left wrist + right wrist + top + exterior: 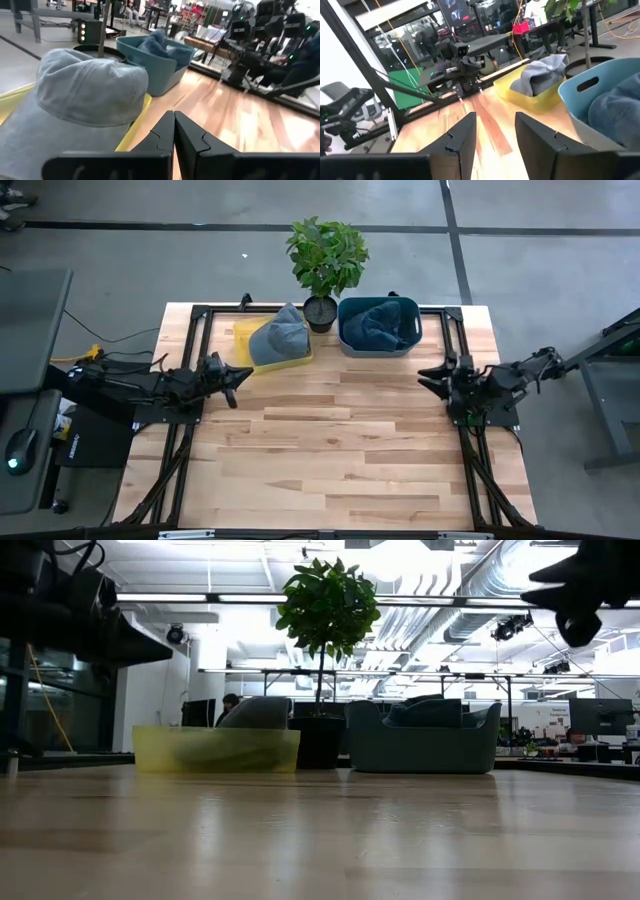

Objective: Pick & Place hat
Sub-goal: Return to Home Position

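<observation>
A grey cap (279, 338) lies in a shallow yellow tray (243, 332) at the table's far side; the left wrist view shows the cap (85, 95) close ahead, resting on the tray (137, 122). A dark blue hat (378, 323) sits in a teal bin (345, 337). My left gripper (243, 374) hovers shut just left of the yellow tray, touching nothing. My right gripper (428, 375) hovers open near the table's right edge, below the teal bin. In the right wrist view the tray with the cap (540, 75) and the bin (600, 100) both show.
A potted plant (325, 260) stands between the yellow tray and the teal bin at the far edge. A black frame (195, 330) borders the table's sides. Bare wooden tabletop (330, 450) stretches across the middle and near side.
</observation>
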Robot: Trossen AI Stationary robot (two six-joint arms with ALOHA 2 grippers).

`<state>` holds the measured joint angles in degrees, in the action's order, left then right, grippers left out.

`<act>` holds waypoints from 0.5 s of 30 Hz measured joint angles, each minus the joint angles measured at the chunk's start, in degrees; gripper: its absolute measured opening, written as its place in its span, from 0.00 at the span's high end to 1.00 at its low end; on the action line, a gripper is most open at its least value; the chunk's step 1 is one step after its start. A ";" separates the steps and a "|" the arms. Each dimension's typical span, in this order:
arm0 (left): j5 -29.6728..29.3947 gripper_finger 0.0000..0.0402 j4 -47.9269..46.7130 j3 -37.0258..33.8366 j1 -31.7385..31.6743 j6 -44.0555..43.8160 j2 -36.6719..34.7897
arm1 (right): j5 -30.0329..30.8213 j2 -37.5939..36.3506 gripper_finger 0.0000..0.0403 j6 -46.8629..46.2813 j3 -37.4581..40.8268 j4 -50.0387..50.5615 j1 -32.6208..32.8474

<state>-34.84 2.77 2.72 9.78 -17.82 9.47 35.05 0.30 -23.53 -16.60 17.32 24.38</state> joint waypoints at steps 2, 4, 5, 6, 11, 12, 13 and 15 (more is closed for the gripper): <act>-0.10 1.00 -0.86 0.00 0.00 0.00 0.02 | -0.38 0.00 0.68 0.00 2.17 -2.00 0.02; -0.08 1.00 -1.31 0.00 0.00 0.00 0.00 | -0.78 -0.02 0.69 0.33 4.80 -4.88 0.02; -0.10 1.00 -1.48 0.00 0.00 0.00 0.00 | -0.87 -0.02 0.69 0.60 6.22 -6.50 0.02; -0.10 1.00 -1.63 0.00 0.00 0.00 0.02 | -0.90 -0.02 0.69 0.86 7.63 -8.79 0.01; -0.08 1.00 -1.71 0.00 0.00 0.00 0.02 | -1.39 0.00 0.69 3.04 14.42 -22.03 -0.02; -0.10 1.00 -1.71 0.00 0.00 0.00 0.02 | -1.42 0.00 0.69 3.14 15.67 -24.15 -0.02; -0.08 1.00 -1.69 0.00 0.00 0.00 0.02 | -1.36 0.00 0.69 3.17 16.02 -24.41 -0.02; -0.10 1.00 -1.69 0.00 0.00 -0.02 0.02 | -1.55 0.44 0.69 3.20 15.96 -22.92 -0.23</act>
<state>-34.94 1.08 2.72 9.78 -17.85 9.50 33.50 0.73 -20.33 -0.64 -5.59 24.15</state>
